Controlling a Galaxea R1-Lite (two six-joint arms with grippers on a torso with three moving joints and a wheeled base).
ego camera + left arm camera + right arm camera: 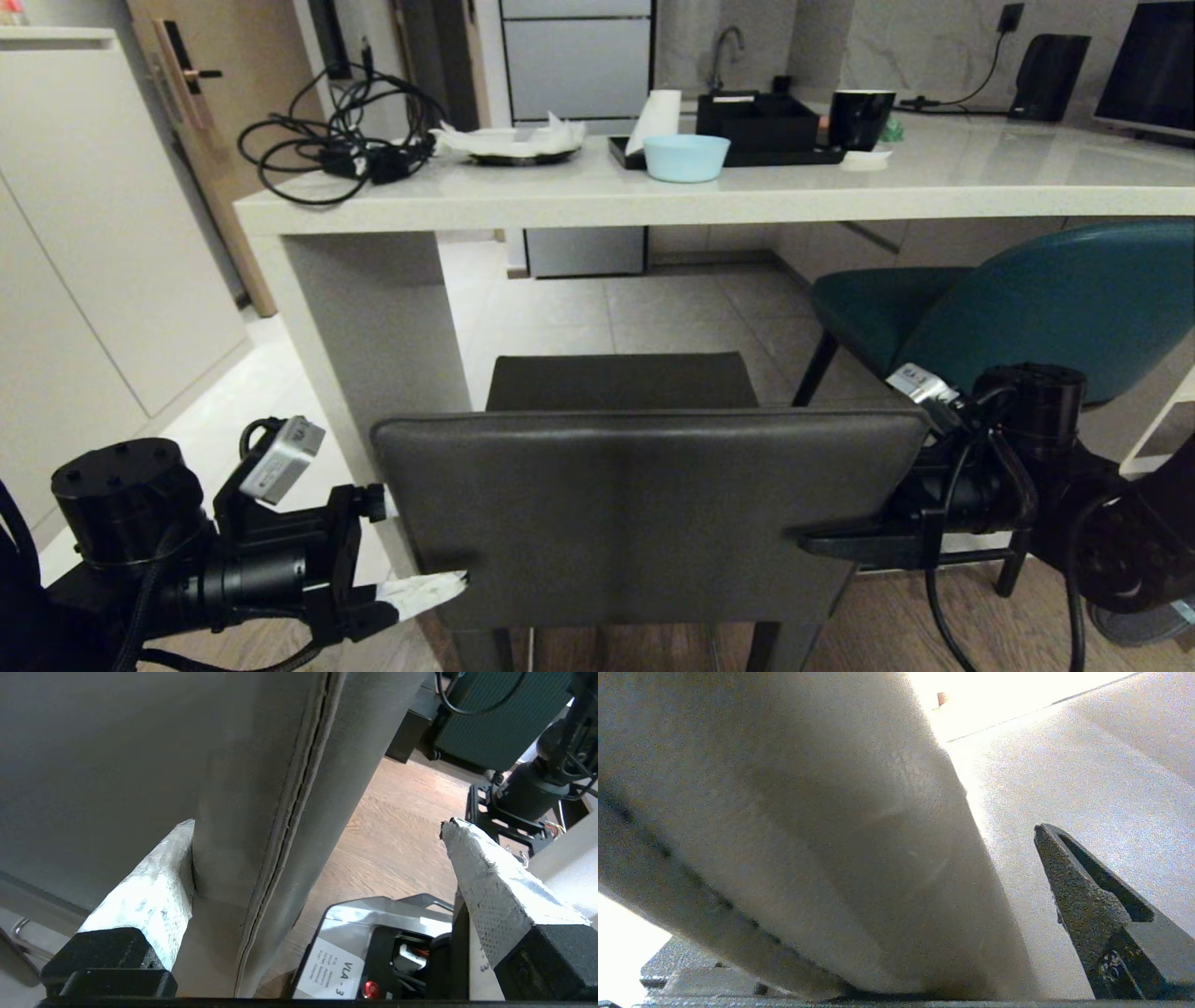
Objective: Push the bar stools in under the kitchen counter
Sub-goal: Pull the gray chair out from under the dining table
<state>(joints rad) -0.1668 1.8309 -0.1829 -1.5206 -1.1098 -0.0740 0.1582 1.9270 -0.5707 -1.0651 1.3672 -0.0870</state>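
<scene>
Both grippers sit closest to the head camera: the left gripper (425, 555) at eight o'clock and the right gripper (840, 541) at four o'clock, each at a side edge of the grey stool (644, 513) backrest. Their jaws stand spread wide and straddle the backrest's edges rather than clamping it; in the left wrist view one taped finger (154, 891) touches the leather while the other hangs free over the wooden floor (392, 854). That open, bracketing hold looks meant for shoving, since flanking both sides should keep the stool straight. Its seat points toward twelve o'clock, mostly under the kitchen counter (747, 191), so this push seems well along. At two to three o'clock the teal stool (1046, 308) has its seat partly under the countertop, angled.
</scene>
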